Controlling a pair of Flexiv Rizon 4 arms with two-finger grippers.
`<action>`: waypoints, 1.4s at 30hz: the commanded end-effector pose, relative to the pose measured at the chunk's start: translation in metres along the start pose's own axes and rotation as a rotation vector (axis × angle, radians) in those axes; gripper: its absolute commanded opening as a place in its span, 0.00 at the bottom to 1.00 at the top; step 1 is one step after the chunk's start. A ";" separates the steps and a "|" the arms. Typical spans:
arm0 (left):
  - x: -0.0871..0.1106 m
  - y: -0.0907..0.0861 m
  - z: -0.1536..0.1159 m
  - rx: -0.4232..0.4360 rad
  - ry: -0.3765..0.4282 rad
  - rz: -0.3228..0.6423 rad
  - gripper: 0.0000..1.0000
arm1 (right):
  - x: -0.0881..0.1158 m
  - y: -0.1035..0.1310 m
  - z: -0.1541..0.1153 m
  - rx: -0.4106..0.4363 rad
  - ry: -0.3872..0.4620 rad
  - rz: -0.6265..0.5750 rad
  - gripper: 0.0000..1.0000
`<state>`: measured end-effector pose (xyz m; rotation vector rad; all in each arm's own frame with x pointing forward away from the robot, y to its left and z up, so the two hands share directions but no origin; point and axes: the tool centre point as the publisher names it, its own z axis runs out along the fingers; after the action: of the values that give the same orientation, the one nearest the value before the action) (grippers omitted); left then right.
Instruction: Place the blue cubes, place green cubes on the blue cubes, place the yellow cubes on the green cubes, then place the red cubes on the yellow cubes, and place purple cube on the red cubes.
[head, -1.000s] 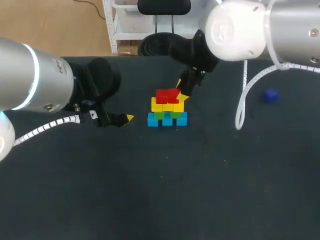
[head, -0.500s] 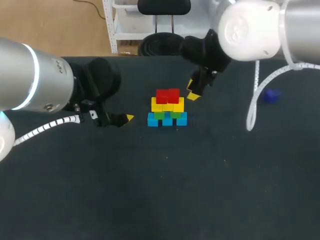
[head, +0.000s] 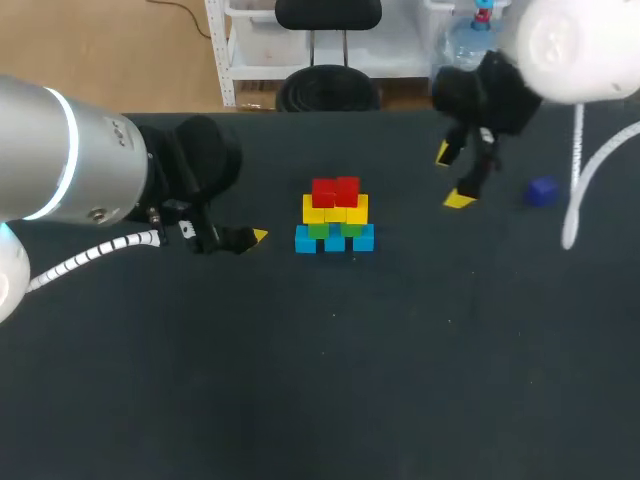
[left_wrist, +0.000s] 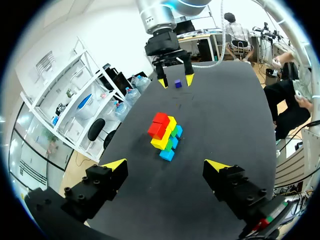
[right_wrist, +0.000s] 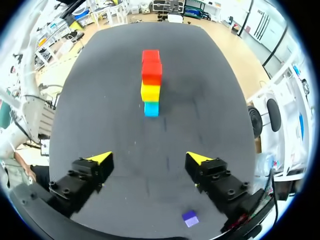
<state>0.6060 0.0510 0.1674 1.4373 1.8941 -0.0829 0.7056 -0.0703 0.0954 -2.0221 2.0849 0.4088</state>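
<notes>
A stack of cubes stands mid-table: blue cubes at the base, green, then yellow cubes, with two red cubes on top. The same stack lies ahead of my open left gripper, and the stack is far ahead of my right gripper. In the head view my right gripper hangs open and empty between the stack and the purple cube. That purple cube lies close under the right wrist. My left gripper rests left of the stack.
White cables hang from my right arm near the purple cube. The table's far edge runs just behind the stack. Bare dark tabletop fills the front half.
My right gripper let go of the stack's top, opened wide and moved right toward the purple cube. The red cubes stay on the yellow layer. The left arm kept still.
</notes>
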 end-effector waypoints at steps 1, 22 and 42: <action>0.000 -0.001 0.001 -0.006 0.001 -0.001 1.00 | 0.017 0.000 -0.010 0.000 -0.012 -0.016 1.00; 0.000 -0.001 0.001 -0.006 0.001 -0.001 1.00 | 0.118 -0.043 -0.035 0.019 0.046 -0.022 1.00; 0.000 -0.001 0.001 -0.006 0.001 -0.001 1.00 | 0.168 -0.068 -0.034 -0.152 0.199 -0.332 1.00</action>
<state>0.6060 0.0510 0.1674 1.4373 1.8941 -0.0829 0.7601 -0.2427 0.0680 -2.4820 1.8151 0.2652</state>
